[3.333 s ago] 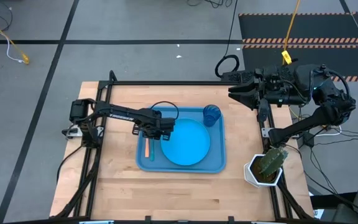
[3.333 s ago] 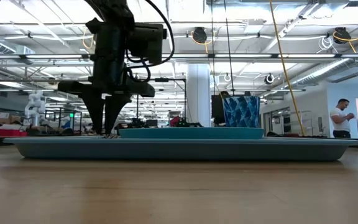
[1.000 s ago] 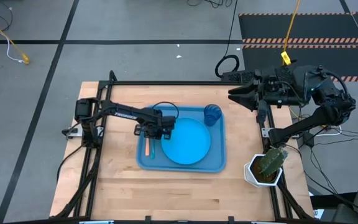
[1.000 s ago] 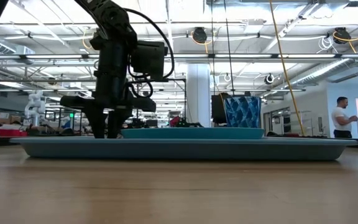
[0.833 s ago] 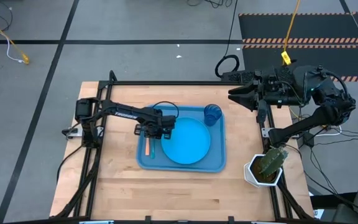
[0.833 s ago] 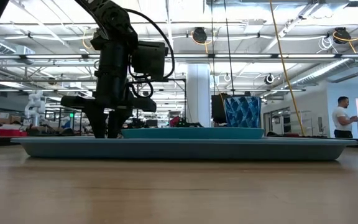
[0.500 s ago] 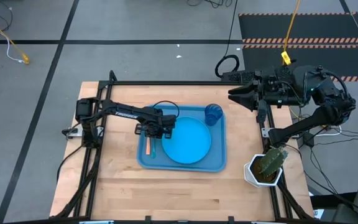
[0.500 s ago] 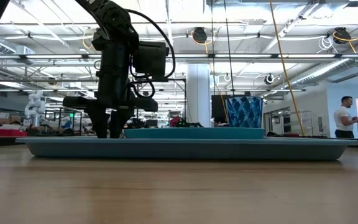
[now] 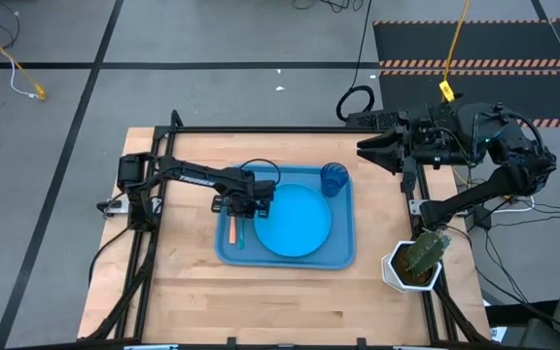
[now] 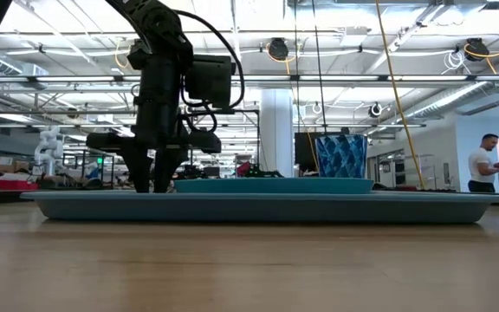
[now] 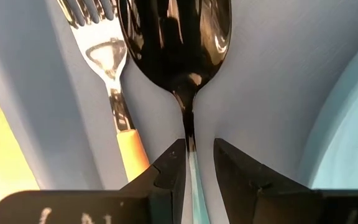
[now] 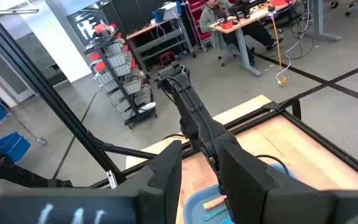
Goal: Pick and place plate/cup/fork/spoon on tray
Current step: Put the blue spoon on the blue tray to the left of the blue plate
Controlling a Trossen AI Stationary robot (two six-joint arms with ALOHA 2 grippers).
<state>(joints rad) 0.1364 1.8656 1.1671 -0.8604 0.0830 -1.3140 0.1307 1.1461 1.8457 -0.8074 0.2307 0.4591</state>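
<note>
The blue tray [image 9: 343, 255] lies on the wooden table. On it are the round blue plate [image 9: 296, 222], the dark blue cup [image 9: 332, 179] at its far right corner, the orange-handled fork [image 9: 230, 231] and the spoon [image 11: 173, 43] beside it. The spoon lies flat on the tray floor, and its light blue handle [image 11: 192, 180] runs back between my fingers. My left gripper [image 9: 244, 207] points down over the tray's left part. It is open by a narrow gap, with one finger on each side of the spoon's handle. My right gripper [image 9: 363, 148] is open and empty above the table's far right part.
A white pot with a cactus [image 9: 416, 262] stands at the table's near right corner. The black frame rail [image 9: 261, 129] runs along the table's far edge. A person [image 10: 477, 165] stands far off in the room.
My left gripper's fingers were a little higher 3.3 s ago and now stand lower over the spoon's handle. In the last second it has shifted a little toward the table's right. The tray, with plate and cup, has slid slightly the same way.
</note>
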